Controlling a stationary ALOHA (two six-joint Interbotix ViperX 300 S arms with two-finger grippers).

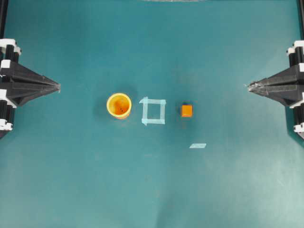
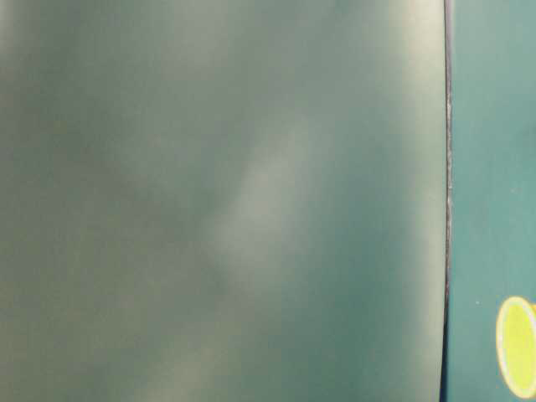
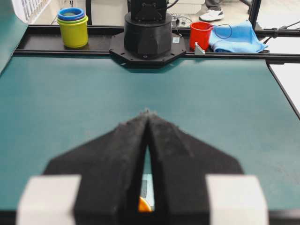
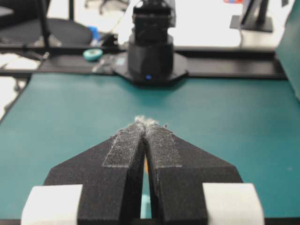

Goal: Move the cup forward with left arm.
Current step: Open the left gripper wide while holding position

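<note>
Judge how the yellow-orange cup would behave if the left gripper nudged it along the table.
The cup stands upright, open and seemingly empty, so it is probably light and slides easily. A high push might tip it. On its side, being round, it could roll.

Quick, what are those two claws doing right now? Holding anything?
Left claw: closed, holding nothing, well apart from the cup.
Right claw: closed, holding nothing.

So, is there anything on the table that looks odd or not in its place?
Little stands out. The cup is upright left of the tape square, the orange cube to its right. One loose tape strip lies apart from the square. The table-level view is almost wholly blocked by a blurred surface.
</note>
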